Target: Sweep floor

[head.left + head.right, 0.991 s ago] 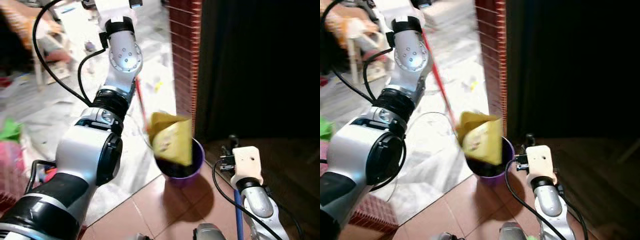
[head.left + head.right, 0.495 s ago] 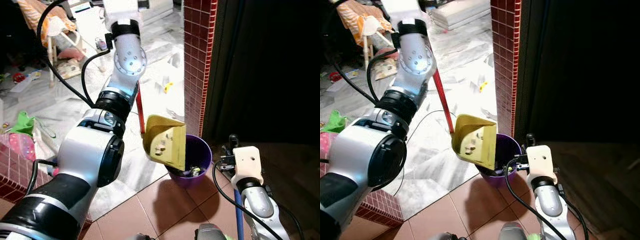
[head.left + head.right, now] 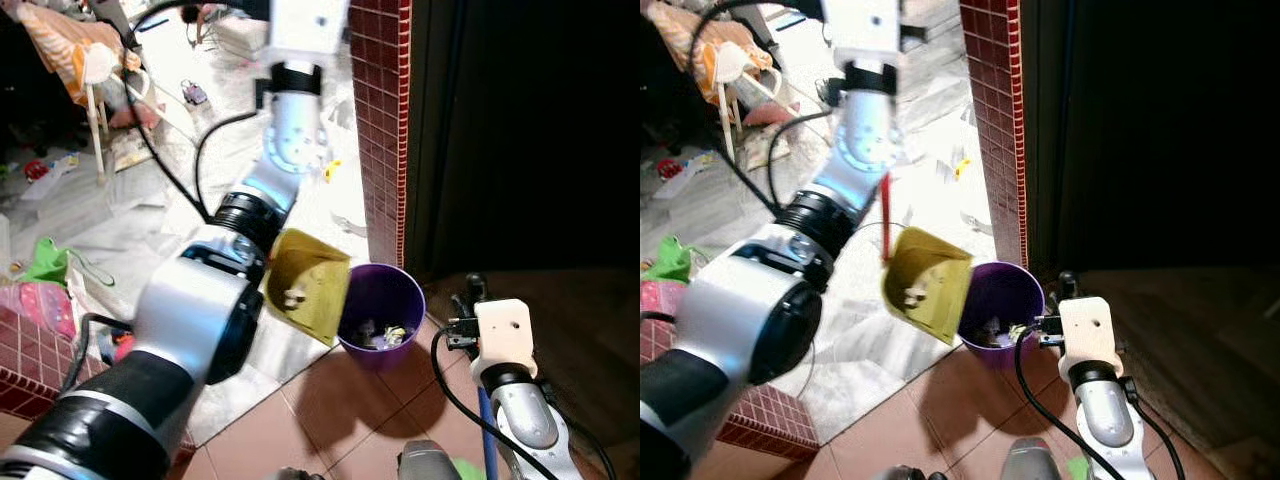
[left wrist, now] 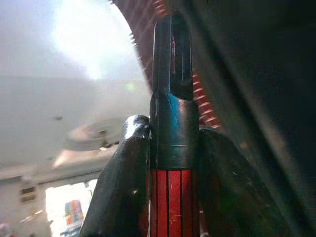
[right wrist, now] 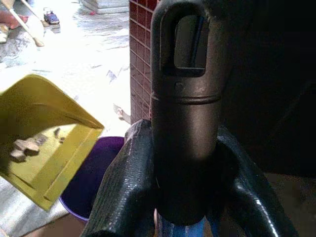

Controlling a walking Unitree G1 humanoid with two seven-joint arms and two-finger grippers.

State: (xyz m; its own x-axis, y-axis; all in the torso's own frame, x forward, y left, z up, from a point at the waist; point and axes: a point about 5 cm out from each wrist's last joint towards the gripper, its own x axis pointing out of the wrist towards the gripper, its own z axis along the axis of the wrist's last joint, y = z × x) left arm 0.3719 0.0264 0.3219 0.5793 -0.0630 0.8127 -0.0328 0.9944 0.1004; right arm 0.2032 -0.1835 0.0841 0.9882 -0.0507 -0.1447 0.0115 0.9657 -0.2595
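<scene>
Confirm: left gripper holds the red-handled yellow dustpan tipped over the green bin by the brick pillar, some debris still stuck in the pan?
Not quite: the bin is purple, not green, as the left eye view shows. The rest holds: the left gripper is clamped on the red handle, the yellow dustpan tips over the bin beside the brick pillar, with debris in the pan.

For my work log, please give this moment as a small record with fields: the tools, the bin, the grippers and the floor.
dustpan: yellow dustpan, tilted, its lip at the bin's rim, a few scraps inside
dustpan handle: red handle held by the left gripper, fingers shut on it
bin: purple bin on the floor beside the red tiled pillar, rubbish inside
right gripper: right gripper shut on the black end of a blue handle
floor: pale marble floor with scattered litter, brown tiles near the bin
</scene>
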